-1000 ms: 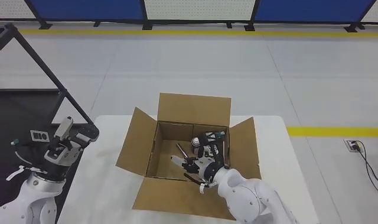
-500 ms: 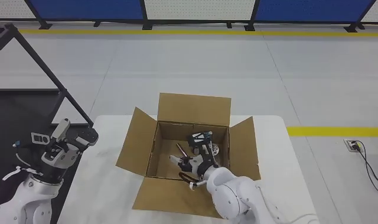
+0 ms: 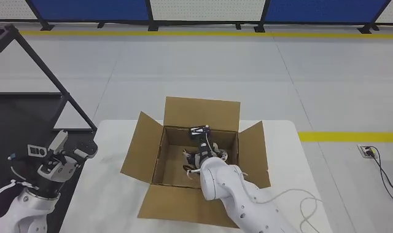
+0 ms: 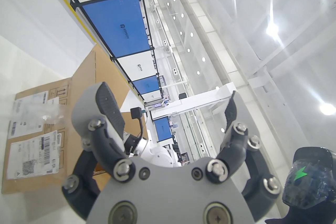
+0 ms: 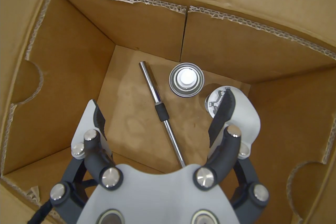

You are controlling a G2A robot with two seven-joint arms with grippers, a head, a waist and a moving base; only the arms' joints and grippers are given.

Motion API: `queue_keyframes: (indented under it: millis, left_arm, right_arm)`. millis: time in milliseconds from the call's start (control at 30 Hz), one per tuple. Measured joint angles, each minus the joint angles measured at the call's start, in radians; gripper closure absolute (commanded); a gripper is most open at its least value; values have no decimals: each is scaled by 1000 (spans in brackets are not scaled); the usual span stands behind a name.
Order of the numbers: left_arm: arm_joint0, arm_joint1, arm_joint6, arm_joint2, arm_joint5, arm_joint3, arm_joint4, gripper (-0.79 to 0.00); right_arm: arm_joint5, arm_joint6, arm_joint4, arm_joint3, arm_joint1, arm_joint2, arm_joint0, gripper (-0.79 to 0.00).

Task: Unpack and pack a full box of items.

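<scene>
An open cardboard box (image 3: 201,113) stands in the middle of the white table (image 3: 110,196). My right gripper (image 5: 162,101) hangs open inside the box, above its floor, with nothing between its fingers. On that floor lie a thin metal rod with a black collar (image 5: 155,99), an upright spray can seen from its cap (image 5: 186,79), and a round silver piece (image 5: 213,101) half hidden behind one finger. In the top view the right arm's wrist covers much of the gripper (image 3: 195,161). My left gripper (image 4: 168,93) is open and empty, held off the table's left edge (image 3: 61,148).
All the box's flaps are folded outward; an outer side wall with printed labels (image 4: 39,135) shows in the left wrist view. The box walls (image 5: 147,25) stand close around the right gripper. A black frame (image 3: 37,67) stands left of the table.
The right arm has swung deeper into the box, its wrist shifting toward the back wall, fingers still open. The left arm has drifted a little lower and outward.
</scene>
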Motion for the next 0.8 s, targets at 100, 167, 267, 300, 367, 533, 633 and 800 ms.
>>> queue_keyframes:
  millis: [100,167,267,300,367,533,633,800]
  left_arm:
    - [4,1,1,1,-6,-2,-10,-785]
    - [4,1,1,1,-7,-2,-13,-785]
    - [4,1,1,1,-7,-2,-13,-785]
    - [4,1,1,1,-7,-2,-12,-785]
    - [4,1,1,1,-7,-2,-12,-785]
    - [4,1,1,1,-7,-2,-12,-785]
    - [4,1,1,1,-7,-2,-12,-785]
    - [4,1,1,1,-7,-2,-12,-785]
  right_arm:
    - [-9,-11,-10,60,-15,-15,23,-785]
    - [-13,-32,-20,93,-24,-22,31,-785]
    - [-10,-64,-39,134,-35,-27,35,-785]
    - [-13,-72,-41,146,-38,-27,36,-785]
    - [-21,-86,-39,172,-45,-22,40,-785]
    - [-49,-97,-26,224,-58,-9,51,-686]
    - [-58,-104,-21,246,-66,-1,54,-616]
    - [-69,-108,-26,264,-77,7,55,-391]
